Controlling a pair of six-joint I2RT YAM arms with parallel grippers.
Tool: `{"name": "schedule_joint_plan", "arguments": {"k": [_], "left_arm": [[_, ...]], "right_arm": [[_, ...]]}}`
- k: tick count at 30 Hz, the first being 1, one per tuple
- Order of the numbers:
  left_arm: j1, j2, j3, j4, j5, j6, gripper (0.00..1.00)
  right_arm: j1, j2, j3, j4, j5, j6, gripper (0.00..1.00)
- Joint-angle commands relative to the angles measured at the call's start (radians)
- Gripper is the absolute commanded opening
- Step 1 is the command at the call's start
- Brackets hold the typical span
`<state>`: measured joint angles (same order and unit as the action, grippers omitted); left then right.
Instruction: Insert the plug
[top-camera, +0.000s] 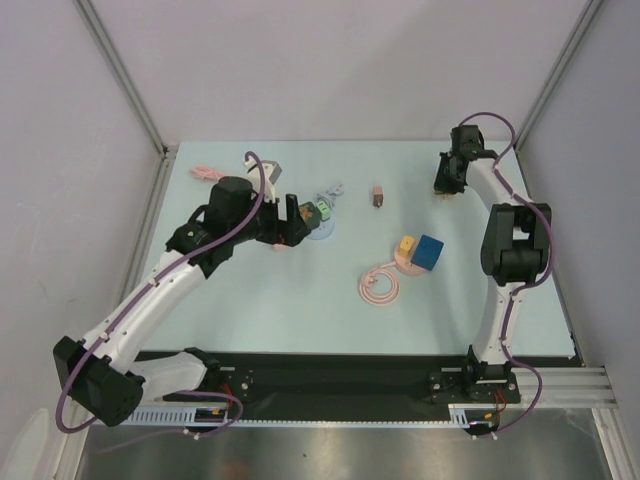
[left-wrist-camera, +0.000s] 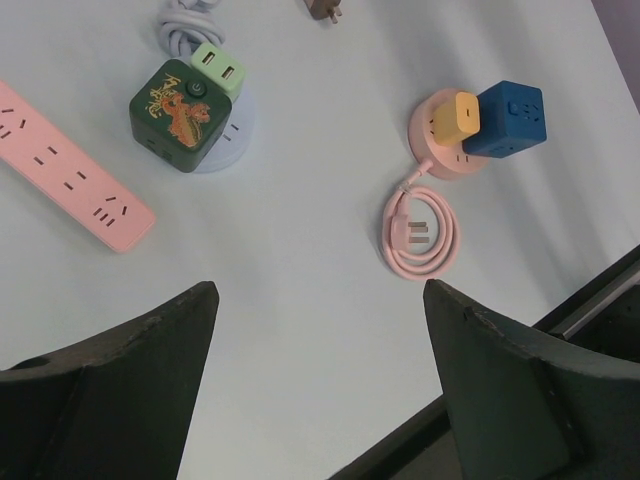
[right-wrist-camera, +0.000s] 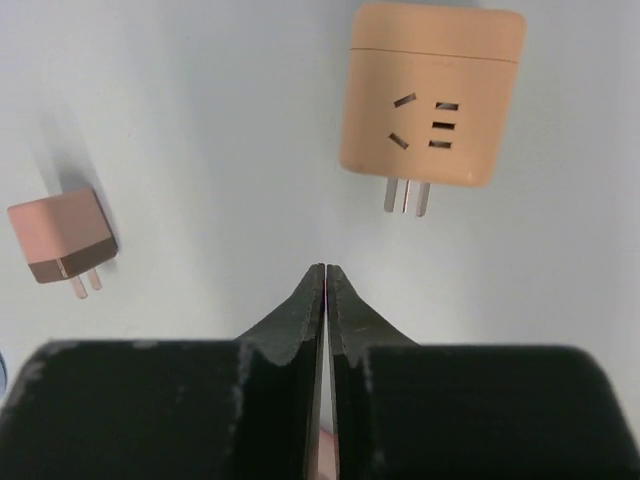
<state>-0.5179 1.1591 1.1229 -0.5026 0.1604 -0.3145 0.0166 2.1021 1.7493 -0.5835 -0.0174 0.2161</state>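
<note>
My left gripper (top-camera: 291, 214) is open and empty, hovering above the table (left-wrist-camera: 315, 295). Ahead of it lies a coiled pink cable with its plug (left-wrist-camera: 419, 232), attached to a round pink socket (left-wrist-camera: 438, 155) that carries a yellow plug (left-wrist-camera: 455, 117) and a blue cube (left-wrist-camera: 510, 118). A dark green cube socket (left-wrist-camera: 178, 112) with a light green plug (left-wrist-camera: 220, 67) sits at the left. My right gripper (top-camera: 448, 184) is shut (right-wrist-camera: 326, 268) at the far right, over an orange adapter (right-wrist-camera: 432, 95) with prongs pointing at it. A small brown plug (right-wrist-camera: 60, 236) lies to its left.
A pink power strip (left-wrist-camera: 70, 170) lies left of the green cube. A white coiled cord (left-wrist-camera: 185, 22) sits behind the green cube. The brown plug also shows mid-table in the top view (top-camera: 378, 196). The pink coil (top-camera: 380, 285) lies near the table's middle.
</note>
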Motion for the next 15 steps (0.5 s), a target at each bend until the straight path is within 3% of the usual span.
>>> {"name": "schedule_joint_plan", "arguments": {"k": [1, 2, 4, 5, 6, 9, 15], "left_arm": [[0.010, -0.030, 0.031, 0.006, -0.005, -0.012, 0.90], [0.010, -0.032, 0.028, 0.003, -0.007, -0.014, 0.90], [0.010, -0.027, 0.025, 0.004, -0.013, -0.014, 0.90], [0.010, -0.027, 0.025, 0.003, -0.015, -0.012, 0.90], [0.010, -0.022, 0.026, 0.004, -0.012, -0.011, 0.91], [0.010, -0.013, 0.031, 0.006, -0.013, 0.000, 0.91], [0.010, 0.016, 0.043, 0.009, -0.007, 0.005, 0.91]], "right_arm": [[-0.003, -0.066, 0.049, -0.051, 0.030, 0.014, 0.09], [-0.003, -0.071, 0.047, -0.052, 0.028, 0.017, 0.11], [-0.009, -0.079, 0.049, -0.036, 0.028, 0.023, 0.24], [-0.009, -0.074, 0.055, -0.033, 0.069, 0.029, 0.35], [-0.009, -0.071, 0.064, -0.035, 0.095, 0.032, 0.56], [-0.009, -0.030, 0.116, -0.024, 0.149, 0.022, 0.73], [-0.009, 0.134, 0.309, -0.082, 0.140, 0.002, 0.87]]}}
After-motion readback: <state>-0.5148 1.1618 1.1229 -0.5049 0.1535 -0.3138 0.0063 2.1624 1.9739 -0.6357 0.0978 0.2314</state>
